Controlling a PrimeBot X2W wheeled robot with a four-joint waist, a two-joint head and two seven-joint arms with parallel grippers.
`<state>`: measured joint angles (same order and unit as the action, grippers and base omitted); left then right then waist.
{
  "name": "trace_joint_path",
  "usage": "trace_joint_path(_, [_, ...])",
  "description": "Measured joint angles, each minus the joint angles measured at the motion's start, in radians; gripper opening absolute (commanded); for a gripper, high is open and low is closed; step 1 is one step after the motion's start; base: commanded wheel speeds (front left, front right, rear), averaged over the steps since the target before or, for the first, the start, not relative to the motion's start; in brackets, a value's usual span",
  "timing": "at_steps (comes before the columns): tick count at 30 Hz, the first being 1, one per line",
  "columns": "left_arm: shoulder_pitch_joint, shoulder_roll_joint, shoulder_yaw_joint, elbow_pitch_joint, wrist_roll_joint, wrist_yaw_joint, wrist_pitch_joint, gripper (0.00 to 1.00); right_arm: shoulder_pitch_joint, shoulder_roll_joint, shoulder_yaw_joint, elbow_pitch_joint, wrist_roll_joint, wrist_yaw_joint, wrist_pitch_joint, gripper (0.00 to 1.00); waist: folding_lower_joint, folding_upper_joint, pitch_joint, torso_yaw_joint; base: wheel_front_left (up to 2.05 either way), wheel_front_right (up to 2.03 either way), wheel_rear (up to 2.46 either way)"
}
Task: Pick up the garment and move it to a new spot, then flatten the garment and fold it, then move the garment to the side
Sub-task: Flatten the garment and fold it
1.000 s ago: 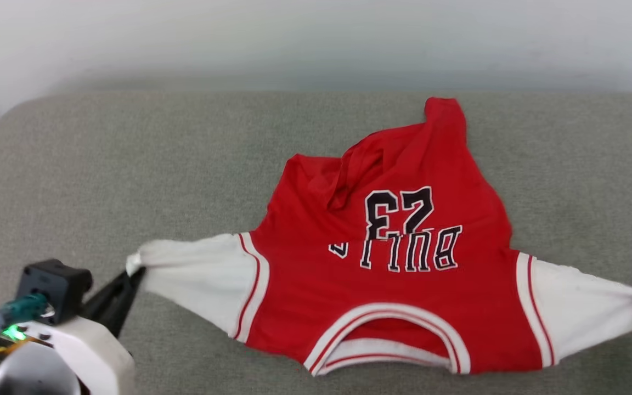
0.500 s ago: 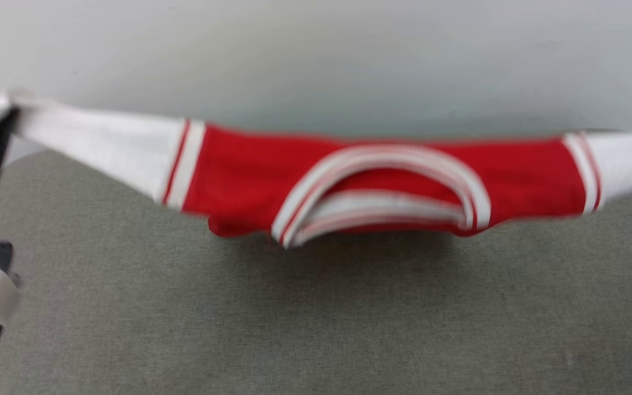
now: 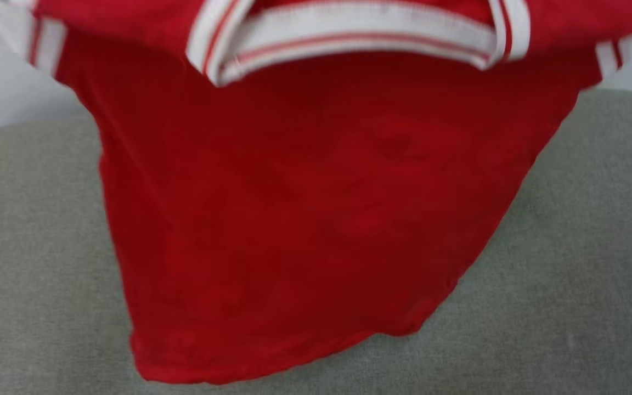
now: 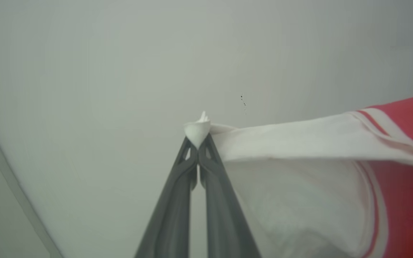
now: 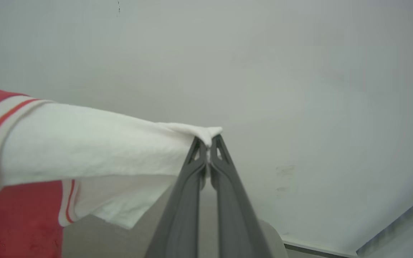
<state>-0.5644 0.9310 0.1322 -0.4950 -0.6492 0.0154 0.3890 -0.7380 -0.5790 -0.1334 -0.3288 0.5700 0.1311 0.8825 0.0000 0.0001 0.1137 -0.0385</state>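
You have the garment [image 3: 305, 208] held up over the grey padded surface [image 3: 585, 263], hanging in front of the head camera and spread between your two arms. Its striped collar [image 3: 360, 33] sits at the top of the head view, a little blurred. The plain red body drops from there and narrows to the hem [image 3: 250, 356] near the lower edge. You cannot tell from here whether that hem brushes the padding beneath. Your left gripper [image 4: 197, 143] has its two dark fingers [image 4: 170, 215] pressed tight together on the very tip of the white left sleeve [image 4: 299, 139], with a small tuft of cloth poking out past the fingertips. From that pinch the sleeve runs taut toward the right, to the red-and-white trim and the red body. Your right gripper [image 5: 209, 143] mirrors it, with its fingers clenched on the tip of the white right sleeve [image 5: 95, 143]. That sleeve stretches away to the left, and its lower layer sags beneath. Behind both grippers stands the pale wall [image 4: 84, 64], on the far side of the padding, and a corner of the grey surface shows under the right gripper.
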Motion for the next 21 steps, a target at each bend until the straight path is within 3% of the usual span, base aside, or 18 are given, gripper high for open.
trace_joint_path(9, [-0.386, 0.0, -0.113, 0.25, 0.012, -0.066, -0.078, 0.0, -0.358, 0.005, 0.138, 0.203, -0.073, 0.0, -0.16, 0.0, 0.0001, 0.0, 0.169, -0.026, 0.0, 0.0, 0.0])
trace_joint_path(14, [-0.615, -0.038, -0.202, 0.438, 0.062, -0.082, -0.099, 0.0, -0.523, 0.025, 0.209, 0.328, -0.118, 0.0, -0.234, 0.0, 0.0002, 0.0, 0.273, -0.037, 0.0, 0.0, 0.0])
trace_joint_path(21, [-0.902, -0.133, -0.296, 0.695, 0.144, -0.097, -0.2, 0.0, -0.686, 0.077, 0.239, 0.519, -0.197, 0.0, -0.356, 0.0, 0.0003, 0.0, 0.403, -0.047, 0.0, 0.0, 0.0])
